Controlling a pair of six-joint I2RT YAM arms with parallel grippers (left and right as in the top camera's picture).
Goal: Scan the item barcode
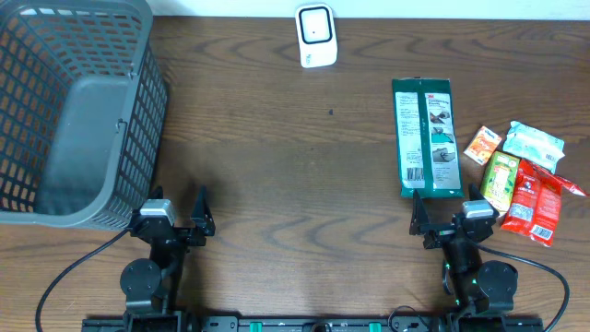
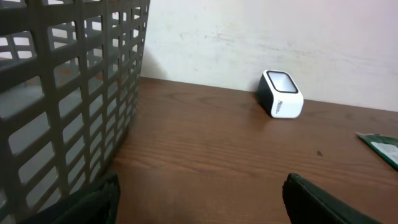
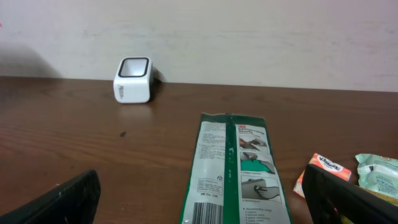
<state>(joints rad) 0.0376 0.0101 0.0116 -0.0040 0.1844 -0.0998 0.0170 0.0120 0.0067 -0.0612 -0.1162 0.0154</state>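
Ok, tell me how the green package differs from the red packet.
The green package is longer and lies straight; the red packet is shorter and tilted. The green package lies by itself; the red packet presses against other packets. Both lie flat on the table.

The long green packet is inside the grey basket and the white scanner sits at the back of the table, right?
Not quite. In the overhead view the long green packet lies flat on the table, far to the right of the grey basket. The white scanner does sit at the back of the table.
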